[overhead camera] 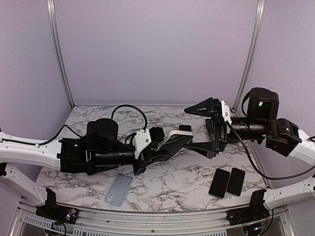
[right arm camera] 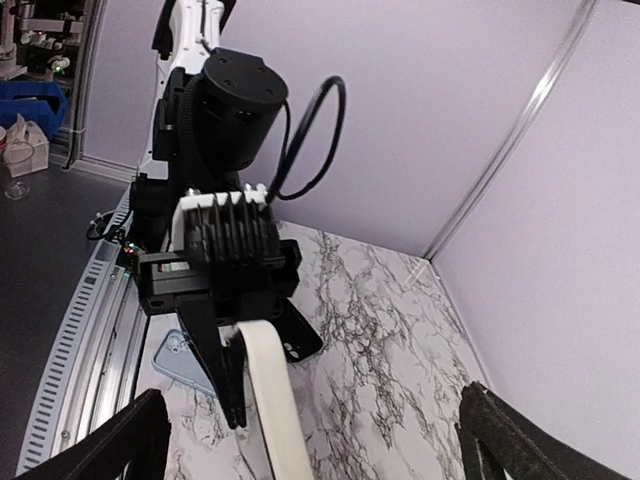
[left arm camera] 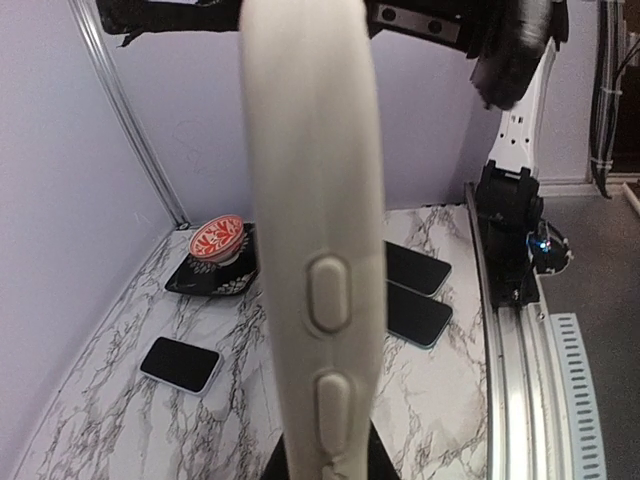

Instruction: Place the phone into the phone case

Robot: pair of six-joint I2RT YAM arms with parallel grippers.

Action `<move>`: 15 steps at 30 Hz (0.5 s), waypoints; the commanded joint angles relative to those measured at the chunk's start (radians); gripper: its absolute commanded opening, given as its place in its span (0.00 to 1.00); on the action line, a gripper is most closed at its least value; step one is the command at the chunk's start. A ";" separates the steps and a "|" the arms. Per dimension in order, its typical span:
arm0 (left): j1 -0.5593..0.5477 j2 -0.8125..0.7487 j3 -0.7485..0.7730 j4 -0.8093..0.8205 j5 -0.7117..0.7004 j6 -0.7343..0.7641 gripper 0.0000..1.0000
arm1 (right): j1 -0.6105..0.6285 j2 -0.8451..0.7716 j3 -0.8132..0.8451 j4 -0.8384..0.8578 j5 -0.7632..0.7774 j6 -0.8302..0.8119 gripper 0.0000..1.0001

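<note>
I'm running this from a robotics lab cell: a marble-patterned surface [overhead camera: 182, 183] boxed in by plain lavender panels [overhead camera: 157, 49] on aluminium posts [overhead camera: 60, 54], a metal rail [left arm camera: 503, 400] along its edge, and a blue bin [right arm camera: 35, 103] out beyond it.

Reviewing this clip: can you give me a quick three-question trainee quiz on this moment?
1. True or false: the right end effector is shut on a phone.
2. What does the left end effector hold? A) white case B) red cup C) nothing
3. Fill in: in the top view, ___ dark phones lie side by side.
Key: 1 false; 2 A; 3 two.
</note>
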 commanded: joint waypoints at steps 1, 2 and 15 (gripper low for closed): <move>0.001 -0.043 -0.027 0.312 0.110 -0.174 0.00 | -0.090 -0.044 -0.109 0.311 -0.117 0.246 0.96; 0.001 -0.045 -0.038 0.353 0.114 -0.198 0.00 | -0.093 -0.035 -0.127 0.348 -0.145 0.277 0.91; 0.032 -0.001 -0.082 0.559 0.161 -0.428 0.00 | -0.094 0.001 -0.291 0.718 -0.280 0.570 0.00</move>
